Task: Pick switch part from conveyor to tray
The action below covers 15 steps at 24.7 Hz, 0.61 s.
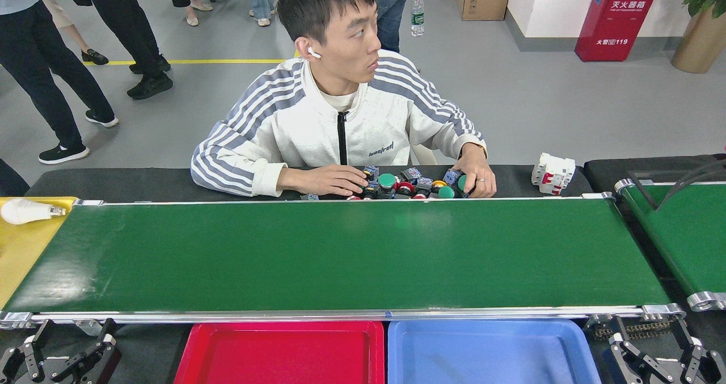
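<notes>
Spanning wide, conveyor (340, 253) bare, grippers low

Conveyor (340, 253) bare; switch parts (417, 184) heaped behind it between person's hands; both pincers apparently open.

Left gripper (57, 355) and right gripper (661, 353) both spread.

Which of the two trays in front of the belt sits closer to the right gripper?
The blue plastic tray, right of the red plastic tray; the right gripper sits just beyond its right edge.
</notes>
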{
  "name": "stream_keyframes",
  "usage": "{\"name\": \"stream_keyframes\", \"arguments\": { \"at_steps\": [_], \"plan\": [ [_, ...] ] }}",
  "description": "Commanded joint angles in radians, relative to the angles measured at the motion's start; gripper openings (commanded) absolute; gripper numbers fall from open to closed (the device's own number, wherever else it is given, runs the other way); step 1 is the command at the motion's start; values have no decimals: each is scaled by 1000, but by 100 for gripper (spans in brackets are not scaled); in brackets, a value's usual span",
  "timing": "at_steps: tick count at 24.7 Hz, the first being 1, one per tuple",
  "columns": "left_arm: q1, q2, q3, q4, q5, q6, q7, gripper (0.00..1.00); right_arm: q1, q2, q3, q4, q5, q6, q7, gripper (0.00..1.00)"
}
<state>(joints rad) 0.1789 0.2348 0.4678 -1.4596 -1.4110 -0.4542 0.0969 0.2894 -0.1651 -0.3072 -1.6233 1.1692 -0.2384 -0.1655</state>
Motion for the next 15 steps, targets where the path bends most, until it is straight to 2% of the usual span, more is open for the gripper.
{"name": "stream_keyframes", "arguments": {
  "at_steps": [1,3,15],
  "plan": [
    [8,11,12,-8,1,2,4,100,0,13,-7,-18,-2,2,-6,100],
    [19,14,14,-7,1,2,10,100,10,27,-6,-23,-3,2,-6,100],
    [16,9,57,-8,11,8,12,100,11,27,-4,-29,-3,1,-3,100]
  ]
}}
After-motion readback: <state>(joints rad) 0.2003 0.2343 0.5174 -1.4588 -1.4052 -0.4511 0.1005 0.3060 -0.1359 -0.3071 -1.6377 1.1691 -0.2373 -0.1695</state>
